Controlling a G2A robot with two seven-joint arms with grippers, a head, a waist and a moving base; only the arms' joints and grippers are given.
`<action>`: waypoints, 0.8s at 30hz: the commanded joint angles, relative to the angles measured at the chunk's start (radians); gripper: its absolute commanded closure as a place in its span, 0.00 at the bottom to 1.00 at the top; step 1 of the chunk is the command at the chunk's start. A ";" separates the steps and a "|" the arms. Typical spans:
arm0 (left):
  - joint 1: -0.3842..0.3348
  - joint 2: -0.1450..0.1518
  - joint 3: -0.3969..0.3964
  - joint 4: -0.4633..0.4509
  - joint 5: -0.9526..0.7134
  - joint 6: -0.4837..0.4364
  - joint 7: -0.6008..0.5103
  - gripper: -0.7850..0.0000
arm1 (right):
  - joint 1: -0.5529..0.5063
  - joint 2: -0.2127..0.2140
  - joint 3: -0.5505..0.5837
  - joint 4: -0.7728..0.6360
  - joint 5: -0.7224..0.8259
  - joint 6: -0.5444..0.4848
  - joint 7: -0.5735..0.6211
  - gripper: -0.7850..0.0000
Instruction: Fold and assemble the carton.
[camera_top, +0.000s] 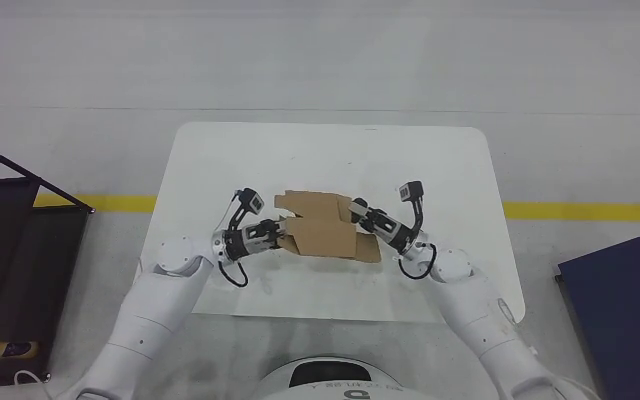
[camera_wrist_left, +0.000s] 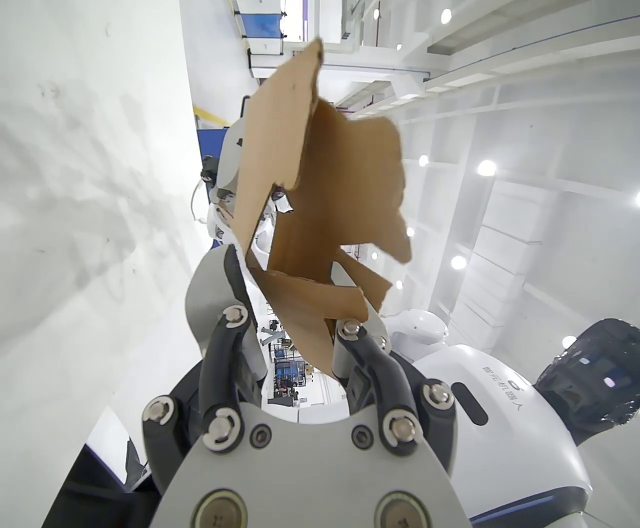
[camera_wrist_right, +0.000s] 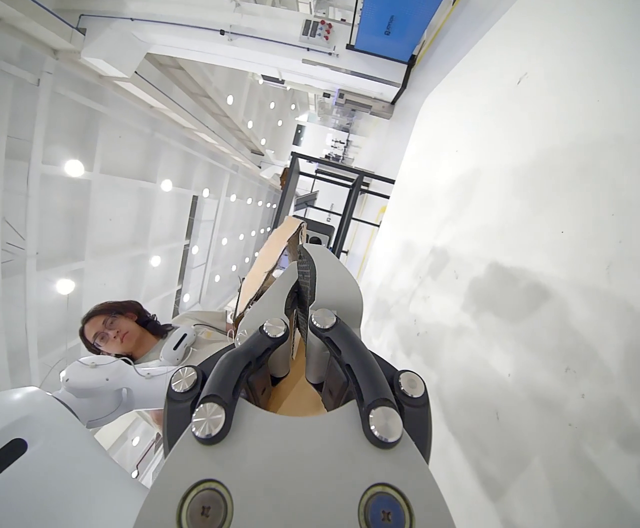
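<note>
Carton (camera_top: 322, 232), top view: the brown cardboard is spread between the two arms over the middle of the white worktop (camera_top: 450, 170). The left pincer (camera_top: 278, 236) is at its left edge and the right pincer (camera_top: 360, 217) at its right, far corner. I cannot tell whether its underside touches the worktop. It is neither flat nor squared. If the arms draw apart, a wall could tear at a crease. If they press together, it could buckle off the fold lines.

Left wrist view: the left pincer (camera_wrist_left: 295, 320) is open around bunched flaps at the carton's (camera_wrist_left: 345, 175) end. One wall runs along one finger and a bent flap lies against the other, with some daylight between them. That looks like open fingers astride loose flaps, not yet a hold, so the cardboard may slide or twist between them. The free flaps splay outward and could catch wrongly during folding.

Right wrist view: the right pincer (camera_wrist_right: 299, 280) is narrowed to a thin pinch on the carton's (camera_wrist_right: 272, 255) edge, beside the worktop (camera_wrist_right: 500, 250). So little cardboard is caught that a sideways pull would likely strip it out, leaving the carton held by neither arm.
</note>
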 joint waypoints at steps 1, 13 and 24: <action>-0.001 0.001 0.003 0.003 0.034 -0.001 0.000 0.60 | -0.002 0.001 -0.002 -0.007 -0.020 0.006 -0.010 1.00; 0.012 0.006 -0.006 0.004 0.041 -0.010 -0.005 0.63 | -0.018 0.009 0.021 -0.028 -0.007 0.003 -0.026 1.00; 0.041 0.013 -0.009 0.004 0.043 0.007 -0.043 0.60 | -0.019 0.015 0.027 -0.032 -0.004 -0.003 -0.009 1.00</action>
